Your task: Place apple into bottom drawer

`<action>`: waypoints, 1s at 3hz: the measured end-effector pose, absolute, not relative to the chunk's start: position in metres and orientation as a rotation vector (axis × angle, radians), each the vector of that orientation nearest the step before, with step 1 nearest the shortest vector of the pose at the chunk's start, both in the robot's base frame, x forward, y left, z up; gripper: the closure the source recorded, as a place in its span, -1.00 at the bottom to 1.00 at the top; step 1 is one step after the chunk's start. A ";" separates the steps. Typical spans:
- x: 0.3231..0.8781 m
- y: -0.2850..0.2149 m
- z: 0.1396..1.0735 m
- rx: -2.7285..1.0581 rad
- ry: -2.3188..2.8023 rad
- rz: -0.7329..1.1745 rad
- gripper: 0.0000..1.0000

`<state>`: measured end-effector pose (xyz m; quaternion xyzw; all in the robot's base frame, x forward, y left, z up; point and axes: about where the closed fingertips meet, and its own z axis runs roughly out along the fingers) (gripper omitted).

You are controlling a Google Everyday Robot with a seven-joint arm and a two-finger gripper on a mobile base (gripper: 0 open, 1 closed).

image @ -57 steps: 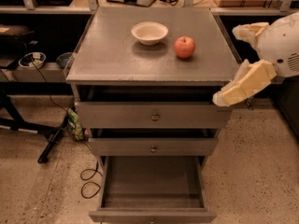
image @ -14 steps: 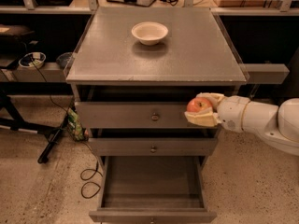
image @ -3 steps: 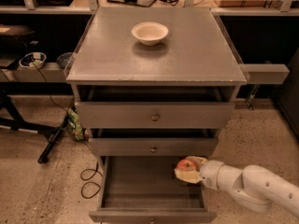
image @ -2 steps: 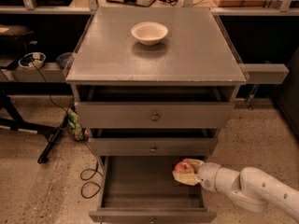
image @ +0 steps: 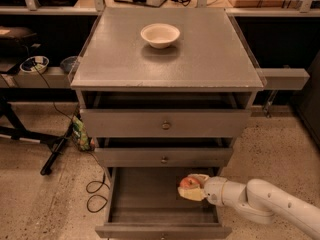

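Observation:
The small red apple (image: 189, 183) is held between the cream fingers of my gripper (image: 191, 187). The gripper is shut on it, low inside the open bottom drawer (image: 150, 196) toward its right side. The white arm (image: 265, 201) reaches in from the lower right. The bottom drawer is pulled out; its front edge (image: 162, 231) sits at the frame's lower border. The two drawers above it (image: 165, 125) are partly pulled out.
A cream bowl (image: 160, 35) stands on the cabinet top (image: 165, 59). Black cables (image: 95, 189) and a stand leg (image: 57, 149) lie on the speckled floor left of the cabinet. A shelf with small bowls (image: 34, 64) runs behind on the left.
The gripper with the apple has moved left and far down into the bottom drawer. Earlier it carried the apple from the cabinet top down past the upper drawers.

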<state>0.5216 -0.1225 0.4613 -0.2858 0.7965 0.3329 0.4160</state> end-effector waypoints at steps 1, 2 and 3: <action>0.529 -0.118 0.434 -0.705 2.044 0.826 1.00; 0.540 -0.113 0.410 -0.705 2.080 0.828 1.00; 0.554 -0.110 0.382 -0.701 2.119 0.805 1.00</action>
